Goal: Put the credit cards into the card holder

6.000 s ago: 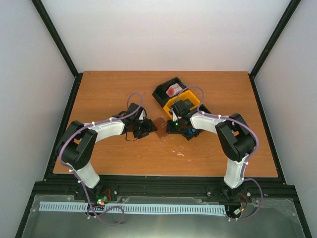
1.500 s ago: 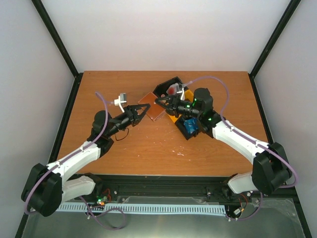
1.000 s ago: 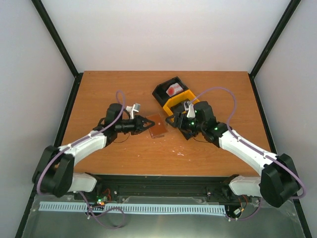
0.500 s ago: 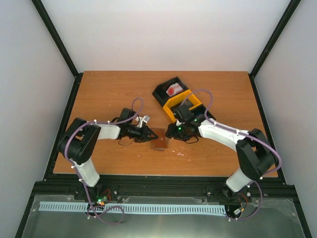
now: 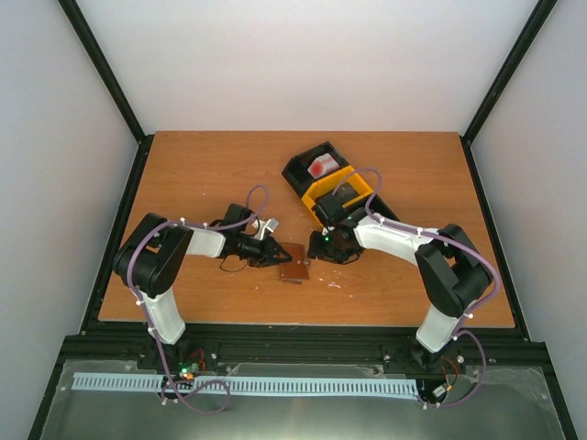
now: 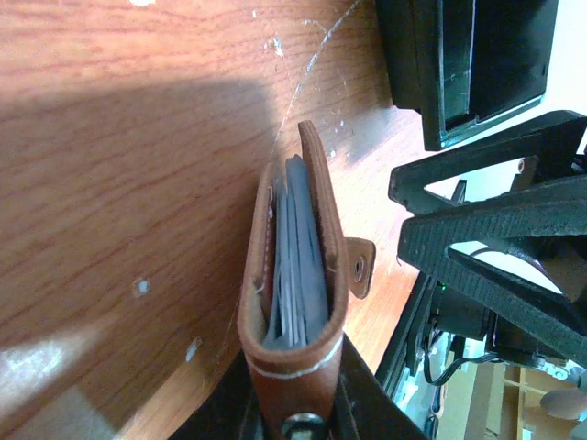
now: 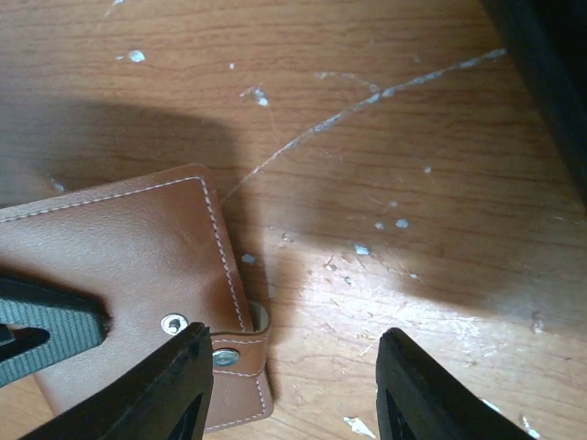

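Leather, soft and light, is what my left gripper (image 5: 271, 254) is clamped on: the brown card holder (image 6: 316, 220), pinched at the end nearest my wrist, where its two flaps join. It sits low over the wooden table (image 6: 119, 183), toward the front middle and apart from the black-and-yellow tray (image 5: 332, 188). I cannot tell whether it rests on the wood.

My right gripper (image 7: 293, 385) hangs just beside it with the jaws apart, gripping nothing. One finger (image 7: 183, 385) overlaps the corner where the strap clasp (image 7: 234, 353) pokes out. The other is over bare table.

Between the flaps I see thin grey-blue layers (image 6: 295, 266). Whether those are the credit cards or only the lining I cannot tell.

I judge the holder will flex and twist if I squeeze its broad faces, and the flaps look inclined to close on themselves. The strap is floppy but stitched firm, so its tab seems the safest thing for my right fingers to pull while my left pins the joined end. Any card should be stiff, thin and slick. I would take it by its short edge and feed it in straight, since a skewed card would likely catch on the lining.
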Robot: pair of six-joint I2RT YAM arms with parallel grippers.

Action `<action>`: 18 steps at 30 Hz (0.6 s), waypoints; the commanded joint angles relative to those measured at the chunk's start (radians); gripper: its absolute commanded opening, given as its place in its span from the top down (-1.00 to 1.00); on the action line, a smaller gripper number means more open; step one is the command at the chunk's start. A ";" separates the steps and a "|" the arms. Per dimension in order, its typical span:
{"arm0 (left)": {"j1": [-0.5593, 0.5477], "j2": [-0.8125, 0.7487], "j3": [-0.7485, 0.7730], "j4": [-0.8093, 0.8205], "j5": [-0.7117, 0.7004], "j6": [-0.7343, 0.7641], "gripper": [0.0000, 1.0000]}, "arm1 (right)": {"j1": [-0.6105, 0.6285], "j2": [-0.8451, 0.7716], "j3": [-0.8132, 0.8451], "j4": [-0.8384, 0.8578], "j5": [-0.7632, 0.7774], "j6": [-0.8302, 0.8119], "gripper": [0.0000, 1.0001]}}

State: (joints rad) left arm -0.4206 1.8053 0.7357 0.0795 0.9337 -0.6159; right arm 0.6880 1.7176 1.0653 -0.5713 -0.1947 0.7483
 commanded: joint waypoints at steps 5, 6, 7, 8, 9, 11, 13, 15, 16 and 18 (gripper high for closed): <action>0.006 0.009 0.014 -0.054 -0.063 0.033 0.95 | 0.011 0.037 0.021 0.057 -0.105 -0.008 0.17; 0.006 0.008 0.016 -0.062 -0.075 0.033 0.90 | 0.011 0.045 0.022 0.063 -0.118 -0.011 0.19; 0.006 0.003 0.016 -0.072 -0.090 0.033 0.82 | 0.013 0.055 0.025 0.070 -0.132 -0.015 0.20; 0.006 -0.001 0.018 -0.085 -0.108 0.032 0.76 | 0.015 0.061 0.029 0.075 -0.141 -0.021 0.20; 0.006 -0.007 0.021 -0.101 -0.129 0.031 0.68 | 0.018 0.071 0.037 0.072 -0.143 -0.024 0.20; 0.006 -0.024 0.035 -0.155 -0.177 0.033 0.44 | 0.024 0.082 0.052 0.074 -0.145 -0.031 0.20; 0.005 -0.052 0.049 -0.213 -0.236 0.027 0.26 | 0.027 0.082 0.050 0.094 -0.158 -0.032 0.21; 0.003 -0.081 0.058 -0.277 -0.294 0.014 0.11 | 0.027 0.074 0.041 0.115 -0.169 -0.027 0.25; 0.002 -0.096 0.060 -0.305 -0.322 0.007 0.04 | 0.028 0.071 0.037 0.124 -0.174 -0.027 0.26; -0.004 -0.123 0.060 -0.342 -0.370 -0.006 -0.09 | 0.028 0.067 0.029 0.136 -0.184 -0.029 0.28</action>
State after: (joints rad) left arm -0.4225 1.7344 0.7757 -0.1001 0.7410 -0.6094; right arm 0.7044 1.7981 1.0912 -0.4808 -0.3496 0.7273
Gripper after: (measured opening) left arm 0.496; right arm 0.366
